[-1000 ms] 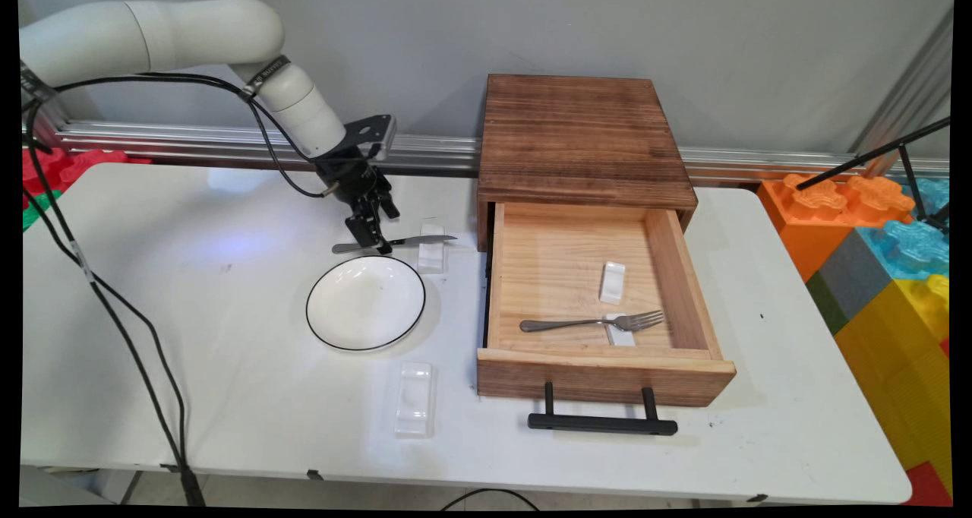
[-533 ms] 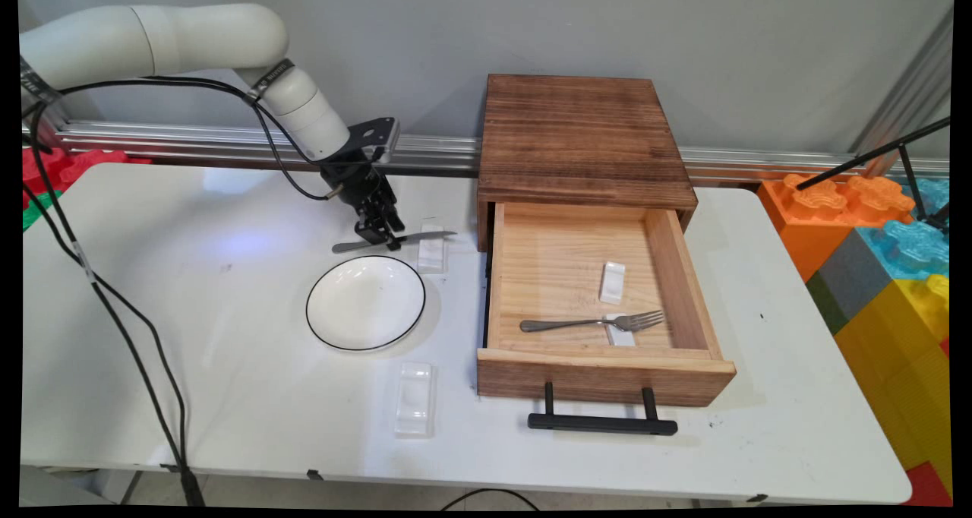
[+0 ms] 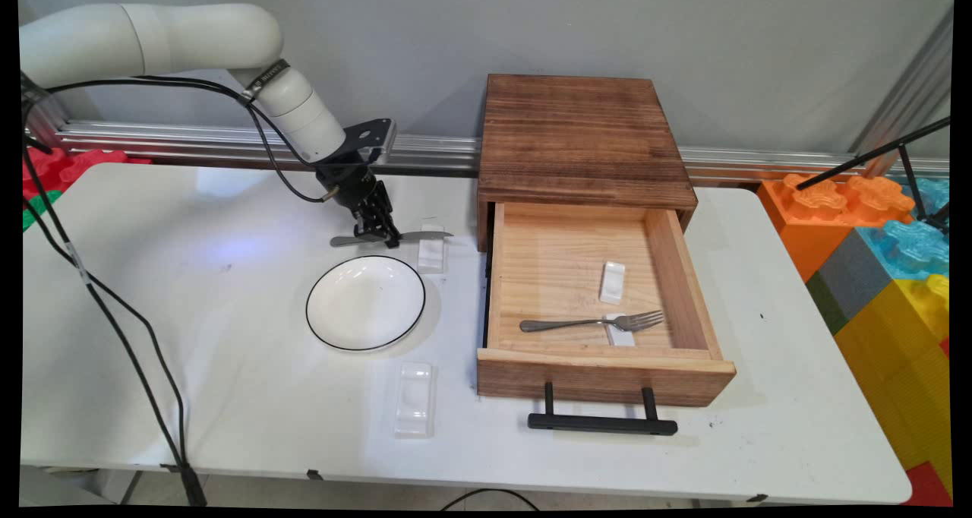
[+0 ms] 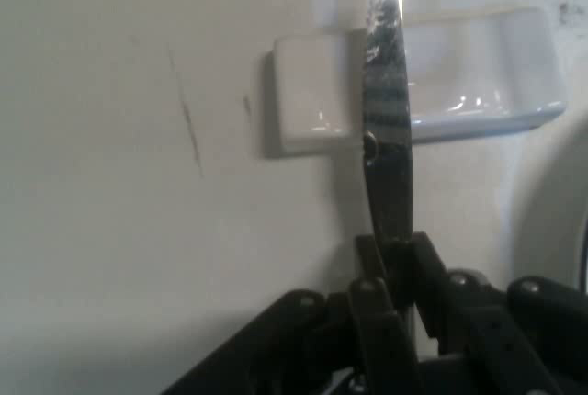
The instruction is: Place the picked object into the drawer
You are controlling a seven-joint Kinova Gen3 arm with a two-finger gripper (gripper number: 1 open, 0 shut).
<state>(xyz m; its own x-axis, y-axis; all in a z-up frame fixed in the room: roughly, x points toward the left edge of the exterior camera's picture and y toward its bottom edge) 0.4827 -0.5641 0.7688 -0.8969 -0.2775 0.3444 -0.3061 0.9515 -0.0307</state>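
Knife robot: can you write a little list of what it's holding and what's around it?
Gripper: shut on the knife
Knife: lifted, its blade over a white rest
Plate: white with a black rim, near the gripper, bare
Drawer: open, with a fork and two white rests inside
Front of table: another white rest

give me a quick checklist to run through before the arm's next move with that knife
1. Gripper shut on the knife: ok, fingers clamp its middle.
2. Knife clear of the white rest: ok in hand view, blade above it.
3. Knife level: ok, roughly horizontal.
4. Plate apart from the gripper: ok.
5. Drawer open: ok; fork and two rests inside.
6. Grip firmness: cannot tell.
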